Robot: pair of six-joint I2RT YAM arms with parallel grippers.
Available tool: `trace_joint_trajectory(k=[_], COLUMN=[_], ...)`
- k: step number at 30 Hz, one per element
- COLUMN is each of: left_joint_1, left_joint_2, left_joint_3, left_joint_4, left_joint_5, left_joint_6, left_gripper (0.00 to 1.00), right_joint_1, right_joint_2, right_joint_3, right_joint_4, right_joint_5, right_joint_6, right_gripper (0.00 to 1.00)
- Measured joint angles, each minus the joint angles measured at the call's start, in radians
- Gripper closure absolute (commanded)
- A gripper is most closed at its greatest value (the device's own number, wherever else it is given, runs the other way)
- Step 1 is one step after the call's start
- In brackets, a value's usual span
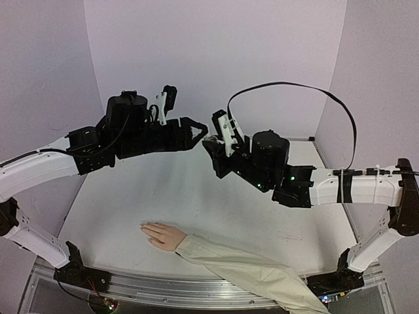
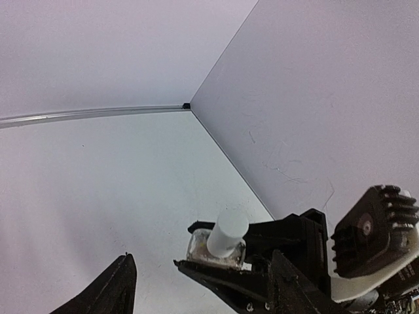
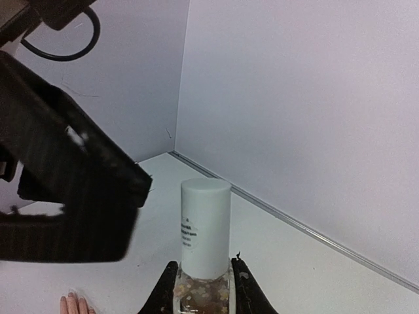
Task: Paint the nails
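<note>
- The nails (image 1: 143,227): tiny fingertip plates on a pale flesh-coloured mannequin hand (image 1: 163,234), hardly distinct from the skin. The hand lies flat on the white tabletop (image 1: 196,196) near its near edge, left of the middle, with its fingertips toward the left edge. Its beige fabric sleeve (image 1: 249,271) trails off toward the near right corner.
- Handling, judged: the nails look stiff and smooth and are not to be gripped, only brushed lightly. The hand is probably light and could slide under a firm stroke.
- Small clear glass bottle with a white cylindrical cap (image 3: 205,239): likely light, slippery and breakable. The glass body suits a steadying hold. The cap is the place to take hold for unscrewing, and it presumably carries the brush.
- Right fingers (image 3: 203,291): closed on the glass body of the bottle, one on each side, cap projecting free beyond them.
- Left fingers (image 1: 198,131): parted and holding nothing. Both are visible in the left wrist view and stand clear of the cap, which lies just ahead of them.
- Pose: both arms are raised well above the tabletop and reach inward, so the two sets of fingers meet tip to tip over its middle, well apart from the mannequin hand below.
</note>
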Motion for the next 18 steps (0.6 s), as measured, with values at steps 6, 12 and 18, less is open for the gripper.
trace_joint_trajectory(k=[6, 12, 18], left_joint_1=[-0.002, -0.005, -0.008], left_joint_2=[0.058, 0.082, 0.090], left_joint_3=[0.048, 0.067, 0.067], left_joint_4=[0.028, 0.045, 0.052], left_joint_5=[-0.006, -0.004, -0.002], left_joint_6=[0.018, 0.033, 0.034], left_gripper=[0.46, 0.58, 0.65], right_joint_1=[0.009, 0.010, 0.010], right_joint_2=[0.000, 0.000, 0.000], right_joint_3=[0.002, 0.002, 0.002], right_joint_4=[-0.004, -0.004, -0.005], right_joint_5=[0.000, 0.000, 0.000], right_joint_6=[-0.012, -0.014, -0.014], right_gripper=[1.00, 1.00, 1.00])
